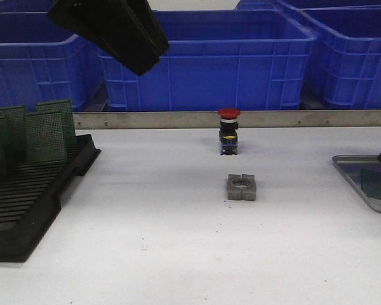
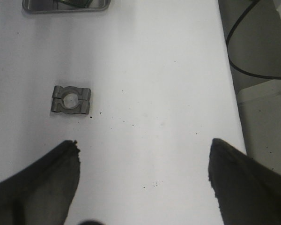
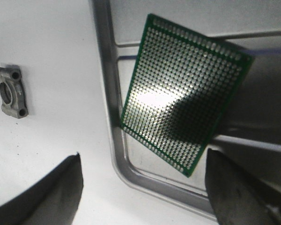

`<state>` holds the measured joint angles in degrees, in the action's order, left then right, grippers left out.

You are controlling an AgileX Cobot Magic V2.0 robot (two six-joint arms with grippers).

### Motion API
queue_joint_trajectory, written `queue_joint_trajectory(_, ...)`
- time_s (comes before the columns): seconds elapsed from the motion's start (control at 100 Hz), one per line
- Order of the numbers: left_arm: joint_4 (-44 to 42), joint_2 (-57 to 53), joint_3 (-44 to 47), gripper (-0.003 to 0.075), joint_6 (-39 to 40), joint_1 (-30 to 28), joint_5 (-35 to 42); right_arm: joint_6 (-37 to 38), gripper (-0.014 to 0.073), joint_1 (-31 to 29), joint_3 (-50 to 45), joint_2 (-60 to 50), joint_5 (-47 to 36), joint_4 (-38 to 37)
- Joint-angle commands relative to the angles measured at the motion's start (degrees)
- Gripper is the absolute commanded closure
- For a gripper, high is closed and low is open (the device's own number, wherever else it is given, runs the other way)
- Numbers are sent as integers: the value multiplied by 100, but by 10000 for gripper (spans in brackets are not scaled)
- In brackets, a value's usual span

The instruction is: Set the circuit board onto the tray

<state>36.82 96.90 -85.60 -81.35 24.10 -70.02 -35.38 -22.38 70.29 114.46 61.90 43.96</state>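
A green perforated circuit board (image 3: 185, 93) lies flat inside the silver-grey tray (image 3: 107, 93), near its corner; it also shows in the front view (image 1: 376, 184) on the tray (image 1: 349, 166) at the table's right edge. My right gripper (image 3: 143, 161) is open and empty, its fingers (image 3: 56, 187) straddling the tray's corner above the board. My left gripper (image 2: 143, 152) is open and empty, raised high over the table; it shows at the top left of the front view (image 1: 124, 38). Several more green boards (image 1: 44, 133) stand in the black slotted rack (image 1: 25, 203).
A grey metal clamp block (image 1: 242, 187) lies mid-table, also in the left wrist view (image 2: 71, 100) and right wrist view (image 3: 11, 91). A red-capped push button (image 1: 228, 131) stands behind it. Big blue bins (image 1: 203, 60) line the back behind a metal rail.
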Motion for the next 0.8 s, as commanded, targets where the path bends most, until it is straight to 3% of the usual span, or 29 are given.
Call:
queue_joint_trajectory(0.0, 359, -246, -165, 184, 20, 44, -251, -25, 24, -42, 158, -269, 159, 137)
queue_joint_trajectory(0.17, -107, -246, -290, 184, 20, -211, -155, -25, 24, -42, 164, -269, 179, 137)
queue_joint_trajectory(0.57, -1635, -161, -381, 184, 20, -1492, 907, -25, 24, -42, 164, -269, 172, 143)
queue_joint_trajectory(0.79, -1938, 222, -381, 184, -218, -1803, 1266, -25, 24, -42, 164, -269, 172, 143)
